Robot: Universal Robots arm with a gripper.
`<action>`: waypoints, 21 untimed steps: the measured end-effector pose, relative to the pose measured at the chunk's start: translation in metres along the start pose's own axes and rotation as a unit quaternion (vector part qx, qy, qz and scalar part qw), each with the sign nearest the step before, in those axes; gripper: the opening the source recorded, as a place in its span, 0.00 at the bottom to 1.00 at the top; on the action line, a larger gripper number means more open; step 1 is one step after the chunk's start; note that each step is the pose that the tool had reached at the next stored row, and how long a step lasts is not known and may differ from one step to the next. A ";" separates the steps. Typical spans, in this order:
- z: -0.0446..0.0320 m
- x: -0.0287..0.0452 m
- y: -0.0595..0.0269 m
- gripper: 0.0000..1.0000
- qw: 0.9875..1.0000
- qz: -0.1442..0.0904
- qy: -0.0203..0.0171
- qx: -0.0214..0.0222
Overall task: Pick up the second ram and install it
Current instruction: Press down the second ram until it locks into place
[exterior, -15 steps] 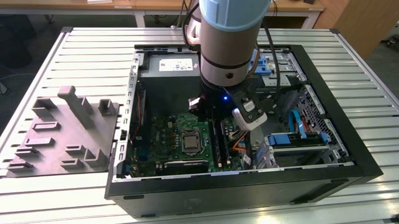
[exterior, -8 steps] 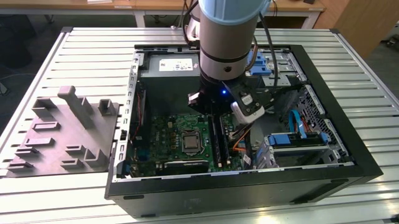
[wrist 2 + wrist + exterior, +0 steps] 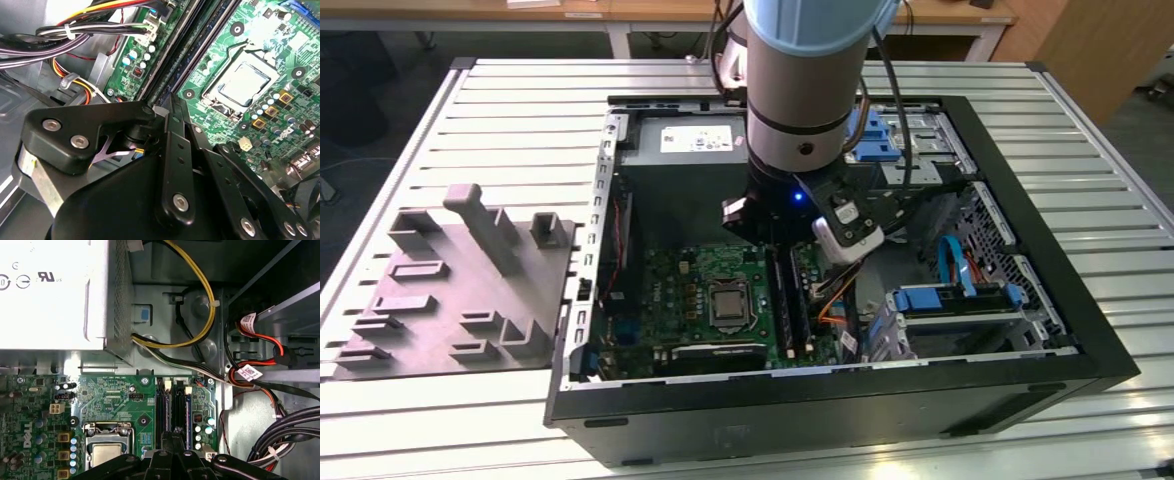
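Above one motherboard [image 3: 110, 405], one gripper [image 3: 172, 437]

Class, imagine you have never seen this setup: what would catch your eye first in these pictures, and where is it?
First, the big grey robot arm reaching down into the open computer case on the slatted table. Next, the green motherboard on the case floor, with its silver processor beside the long black memory slots. The gripper hangs just over those slots.
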State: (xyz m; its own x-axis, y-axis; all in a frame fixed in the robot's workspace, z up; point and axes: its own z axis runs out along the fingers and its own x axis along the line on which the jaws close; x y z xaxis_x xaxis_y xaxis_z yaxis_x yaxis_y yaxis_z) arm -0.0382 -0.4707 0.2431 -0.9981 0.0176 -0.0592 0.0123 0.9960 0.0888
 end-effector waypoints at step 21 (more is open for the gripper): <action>0.0101 0.0008 0.0133 0.10 1.000 0.012 -0.001 0.001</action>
State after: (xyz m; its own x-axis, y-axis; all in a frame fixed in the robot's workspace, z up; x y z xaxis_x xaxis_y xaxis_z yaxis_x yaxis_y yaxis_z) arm -0.0382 -0.4566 0.2342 -0.9974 0.0414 -0.0592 0.0360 0.9954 0.0888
